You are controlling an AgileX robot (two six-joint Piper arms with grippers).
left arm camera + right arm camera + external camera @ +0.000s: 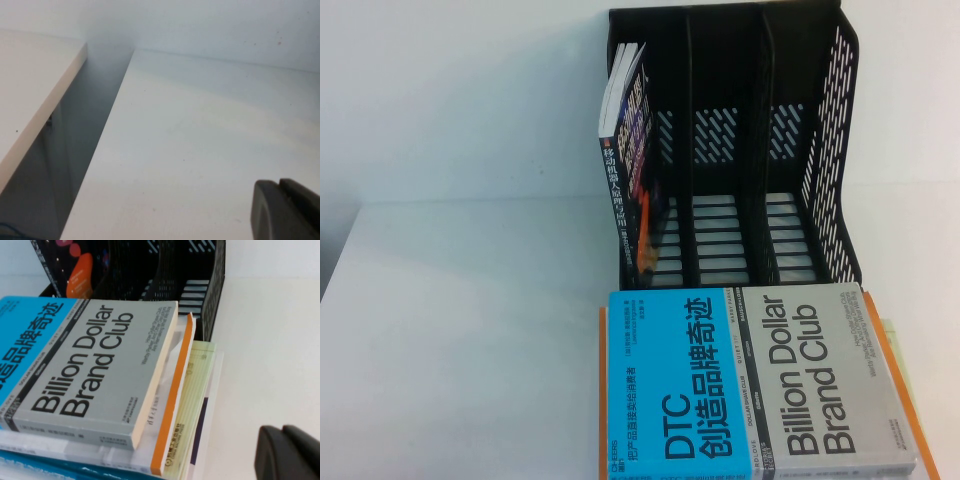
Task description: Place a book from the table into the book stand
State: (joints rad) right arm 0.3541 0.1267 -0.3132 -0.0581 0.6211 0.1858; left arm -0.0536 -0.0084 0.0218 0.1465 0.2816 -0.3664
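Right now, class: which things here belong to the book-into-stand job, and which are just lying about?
Job:
navy book, standing in the stand's left slot
stand
table

Lying about:
Brand Club book, atop a book pile
left gripper
right gripper

Both hands (pixel 287 210) (pixel 290 452) cut off by frame edges.

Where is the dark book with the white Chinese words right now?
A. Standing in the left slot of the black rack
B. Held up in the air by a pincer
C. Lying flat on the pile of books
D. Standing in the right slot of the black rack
A. The dark book stands leaning in the leftmost slot of the black rack; neither the left pincer nor the right pincer touches it.
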